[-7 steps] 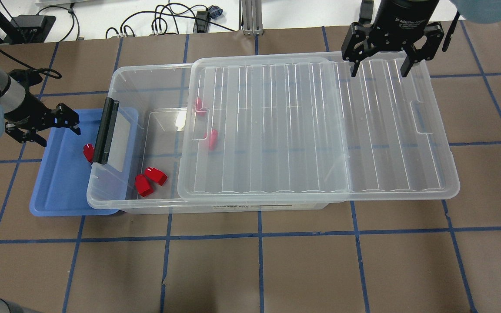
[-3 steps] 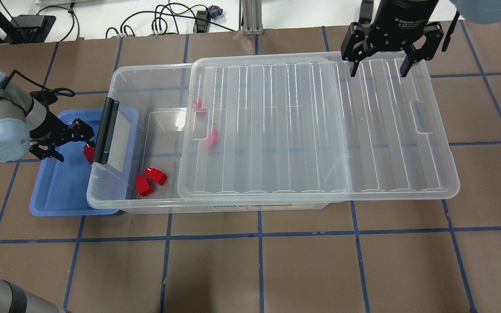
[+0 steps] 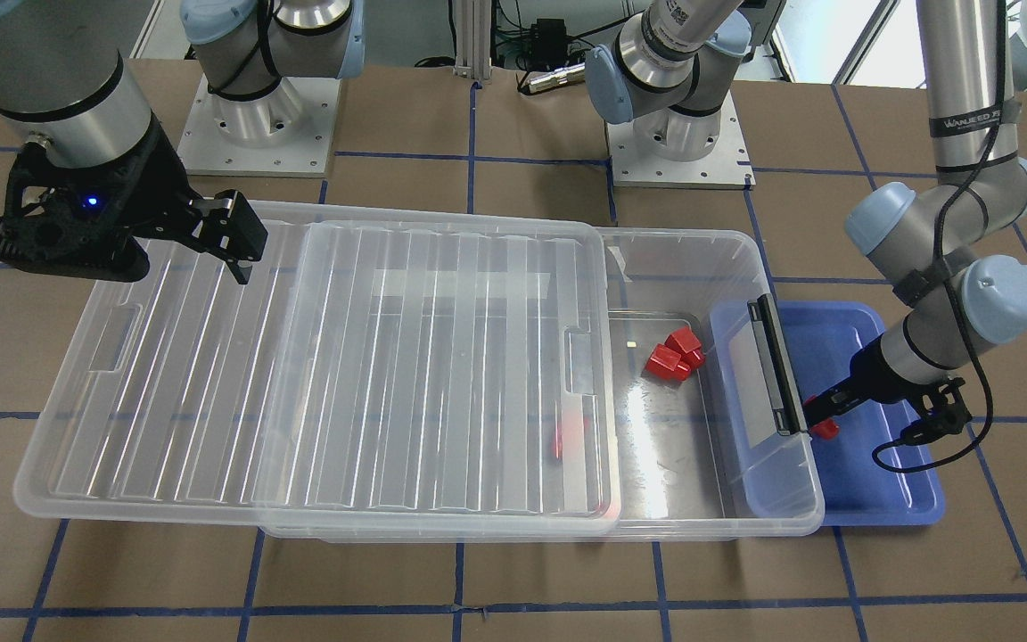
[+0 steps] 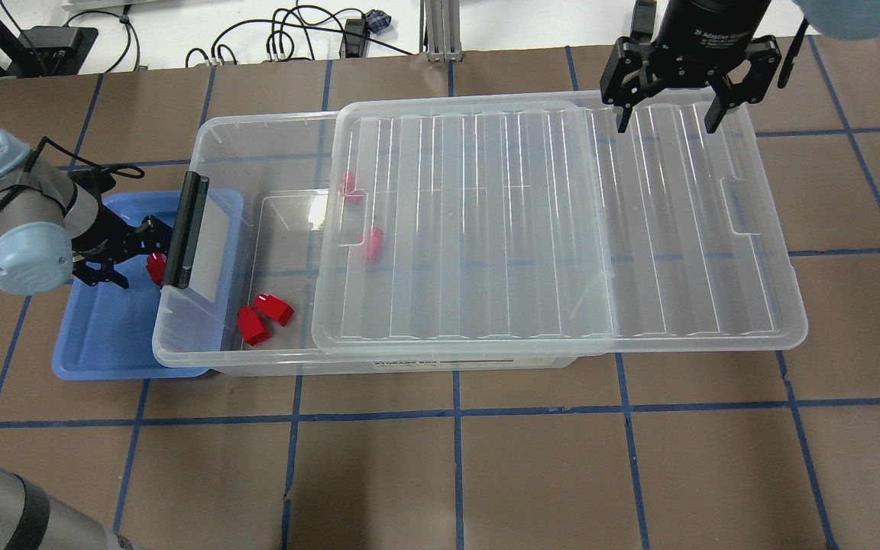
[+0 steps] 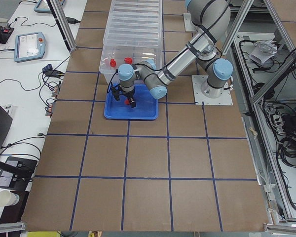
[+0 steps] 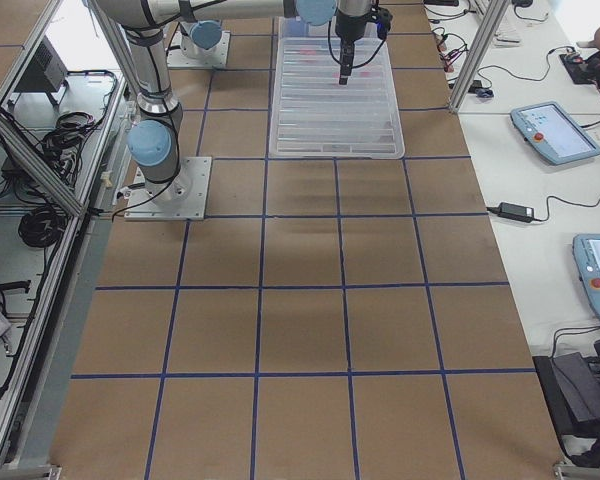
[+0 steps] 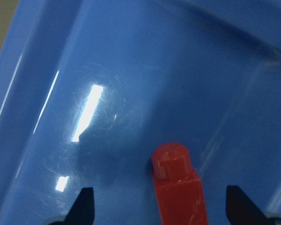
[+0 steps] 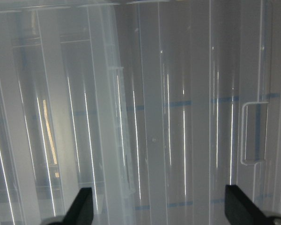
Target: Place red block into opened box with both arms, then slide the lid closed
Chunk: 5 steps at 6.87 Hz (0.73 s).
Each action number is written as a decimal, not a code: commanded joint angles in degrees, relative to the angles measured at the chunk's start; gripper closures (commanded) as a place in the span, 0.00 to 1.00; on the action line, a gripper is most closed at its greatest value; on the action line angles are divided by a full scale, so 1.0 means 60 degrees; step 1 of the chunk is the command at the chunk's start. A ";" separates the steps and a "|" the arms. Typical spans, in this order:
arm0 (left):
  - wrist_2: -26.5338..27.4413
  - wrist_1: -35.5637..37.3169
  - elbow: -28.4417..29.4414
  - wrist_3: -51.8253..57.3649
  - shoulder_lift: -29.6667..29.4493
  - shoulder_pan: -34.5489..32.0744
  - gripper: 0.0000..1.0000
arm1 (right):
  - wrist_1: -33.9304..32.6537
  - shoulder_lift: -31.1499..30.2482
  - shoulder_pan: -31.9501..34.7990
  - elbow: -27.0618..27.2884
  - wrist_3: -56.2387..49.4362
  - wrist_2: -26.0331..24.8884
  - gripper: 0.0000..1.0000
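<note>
The red block [image 7: 179, 187] is located at lower centre of the left wrist view, on the blue tray [image 7: 107, 70], between the widely spread fingers of the left gripper [image 7: 161, 206]. In the overhead view, the right gripper [image 4: 668, 114], likewise spread wide, is positioned at upper right above the lid [image 4: 677, 229]. The box [image 4: 272, 126] is left uncovered at its left end.

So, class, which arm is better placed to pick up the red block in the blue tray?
Left. The left pincer is open astride the block in the tray; the right pincer hangs open over the far end of the lid.
</note>
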 commanded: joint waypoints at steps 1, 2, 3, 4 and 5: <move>-0.0046 0.0055 -0.0117 -0.0427 -0.0067 -0.0069 0.27 | 0.0001 -0.0013 0.0000 0.0001 0.0021 -0.0026 0.00; 0.0084 0.0026 -0.0074 -0.0297 -0.0052 -0.0070 0.58 | 0.0001 -0.0013 0.0000 -0.0014 0.0007 -0.0055 0.00; 0.0405 -0.0235 -0.0059 -0.0238 -0.0008 -0.0084 0.78 | 0.0001 0.0001 0.0000 0.0001 -0.0023 -0.0055 0.00; 0.0379 -0.0644 0.0028 -0.0238 0.0079 -0.0070 0.85 | 0.0016 0.0002 0.0000 0.0001 -0.0008 -0.0055 0.00; 0.0291 -0.1648 0.0725 -0.0238 0.0196 -0.0084 0.94 | 0.0002 0.0002 0.0000 0.0001 -0.0008 -0.0055 0.00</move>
